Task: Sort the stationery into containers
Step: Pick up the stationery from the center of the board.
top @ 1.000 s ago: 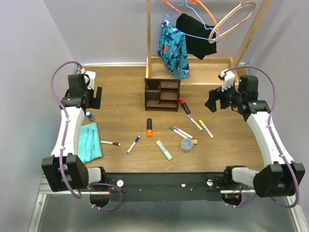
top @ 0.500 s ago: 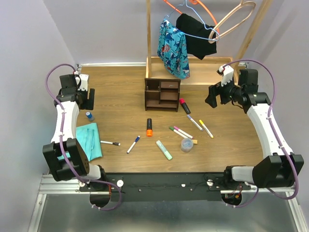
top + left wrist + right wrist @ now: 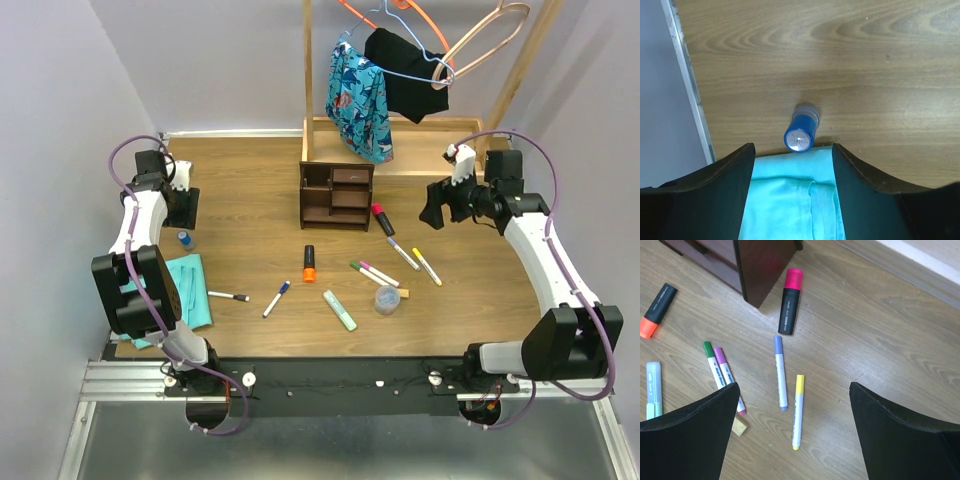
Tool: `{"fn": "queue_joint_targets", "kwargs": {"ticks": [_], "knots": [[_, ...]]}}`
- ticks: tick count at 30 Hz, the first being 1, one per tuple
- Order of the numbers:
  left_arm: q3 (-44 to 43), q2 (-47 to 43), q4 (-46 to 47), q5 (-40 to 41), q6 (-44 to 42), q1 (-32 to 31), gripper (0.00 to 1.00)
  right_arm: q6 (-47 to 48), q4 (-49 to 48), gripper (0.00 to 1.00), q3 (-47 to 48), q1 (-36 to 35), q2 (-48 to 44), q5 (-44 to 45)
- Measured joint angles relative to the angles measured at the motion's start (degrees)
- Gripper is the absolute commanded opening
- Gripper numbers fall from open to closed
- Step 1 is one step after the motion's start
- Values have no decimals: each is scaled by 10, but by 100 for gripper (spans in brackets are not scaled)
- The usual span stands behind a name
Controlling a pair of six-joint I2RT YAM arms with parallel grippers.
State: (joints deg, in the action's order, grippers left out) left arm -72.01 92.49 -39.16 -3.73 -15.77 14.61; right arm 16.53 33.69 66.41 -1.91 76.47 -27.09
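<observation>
1. Left gripper (image 3: 791, 150): released, empty, above the tabletop (image 3: 250, 200) near its left edge. A blue-capped tube (image 3: 801, 134) stands below, just beside the cloth (image 3: 790, 200).
2. Right gripper (image 3: 793, 390): released, empty, above markers to the right of the organizer (image 3: 337, 195).
3. Red highlighter (image 3: 789, 301): near the organizer's front right corner.
4. Purple marker (image 3: 780, 372) and yellow marker (image 3: 798, 411): near each other, apart.
5. Green marker (image 3: 712, 360) and pink marker (image 3: 727, 375): side by side.
6. Eraser (image 3: 739, 425): just beside the tub (image 3: 387, 299).
7. Orange highlighter (image 3: 309, 263), green highlighter (image 3: 340, 310), blue marker (image 3: 276, 298): apart, in front of the organizer.
8. Dark-capped marker (image 3: 229, 296): near the cloth.
</observation>
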Motion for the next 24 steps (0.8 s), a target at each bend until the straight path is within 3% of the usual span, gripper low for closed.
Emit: {"fn": "queue_joint_targets", "kwargs": {"ticks": [5,12,15,24], "knots": [[-19,19,0,0,3,0,77,66,44,100,2,-18,-2,-35],[-22,18,-4,-9,7,0,84,236,188,100,-45,-174,-39,-76],[-22,18,-4,-14,10,0,85,299,235,100,-56,-203,-51,-77],[10,-22,1,-31,24,0,86,376,266,100,-45,-299,29,-71]]}}
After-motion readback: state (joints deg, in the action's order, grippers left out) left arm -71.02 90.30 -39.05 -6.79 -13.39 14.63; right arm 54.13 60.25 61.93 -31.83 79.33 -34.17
